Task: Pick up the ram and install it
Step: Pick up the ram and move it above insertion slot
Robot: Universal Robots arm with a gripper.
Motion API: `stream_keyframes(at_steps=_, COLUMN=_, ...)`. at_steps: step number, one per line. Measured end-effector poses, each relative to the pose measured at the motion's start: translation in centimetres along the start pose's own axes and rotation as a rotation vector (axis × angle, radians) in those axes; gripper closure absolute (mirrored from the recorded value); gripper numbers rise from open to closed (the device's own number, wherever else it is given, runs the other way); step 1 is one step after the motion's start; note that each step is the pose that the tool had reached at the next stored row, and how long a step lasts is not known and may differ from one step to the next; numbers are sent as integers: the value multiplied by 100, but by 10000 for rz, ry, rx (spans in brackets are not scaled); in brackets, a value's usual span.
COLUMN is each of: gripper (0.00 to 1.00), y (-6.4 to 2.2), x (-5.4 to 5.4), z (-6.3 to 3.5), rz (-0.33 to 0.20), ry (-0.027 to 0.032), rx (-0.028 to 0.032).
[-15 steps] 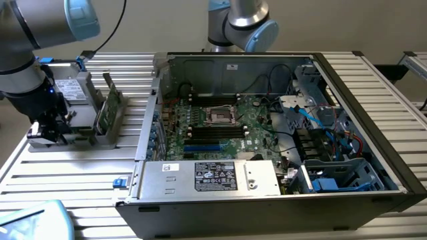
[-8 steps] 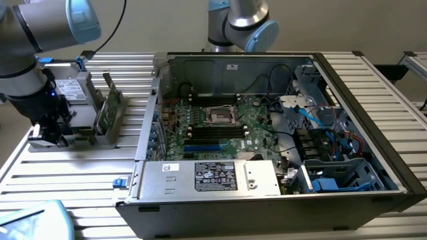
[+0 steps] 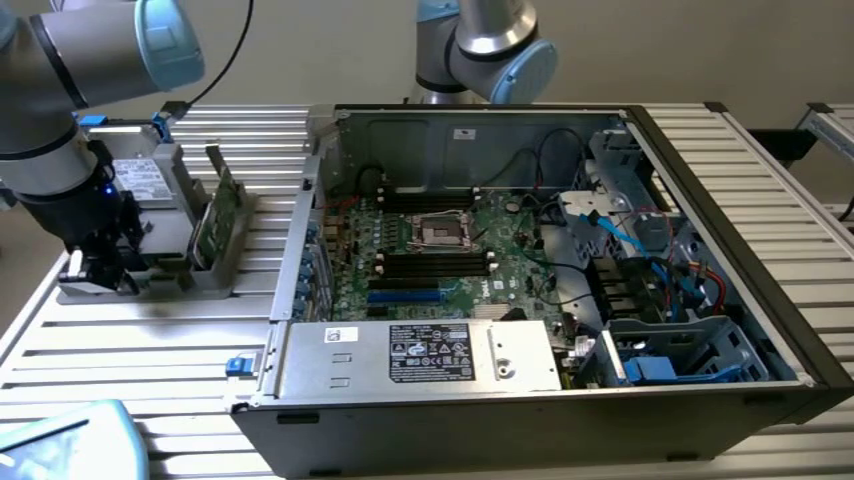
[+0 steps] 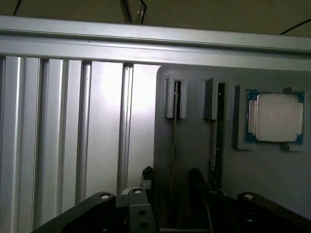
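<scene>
Gripper [image 3: 102, 272] partly open, holding nothing, low over gray holder [image 3: 167, 285] at the exterior view's left of the PC case [image 3: 534, 420]. Wrist view: 2 fingers [image 4: 147, 177] straddle the ram [image 4: 174, 141], which stands on edge in a holder slot with a gap on each side. Processor chip [image 4: 275, 117] sits nearby.

Ribbed table [image 4: 48, 121] is brushed metal; holder [image 4: 194, 145] matt grey plastic; chip [image 4: 275, 117] lid dull silver metal; gripper [image 4: 170, 177] matt black.
</scene>
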State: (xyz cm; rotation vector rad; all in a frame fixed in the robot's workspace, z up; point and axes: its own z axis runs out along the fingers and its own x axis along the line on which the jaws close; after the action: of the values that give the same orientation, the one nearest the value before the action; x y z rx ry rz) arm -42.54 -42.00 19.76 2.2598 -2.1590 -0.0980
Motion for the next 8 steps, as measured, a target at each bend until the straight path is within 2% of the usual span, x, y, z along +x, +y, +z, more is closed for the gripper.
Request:
stream_keyframes(at_steps=6, gripper=57, y=-1, x=0, z=6, rz=18, ry=-2, rx=-3)
stream_keyframes(at_steps=7, gripper=59, y=-1, x=0, z=7, rz=24, ry=-2, rx=-4)
stream_keyframes(at_steps=8, gripper=66, y=-1, x=0, z=8, rz=30, ry=-2, rx=-4)
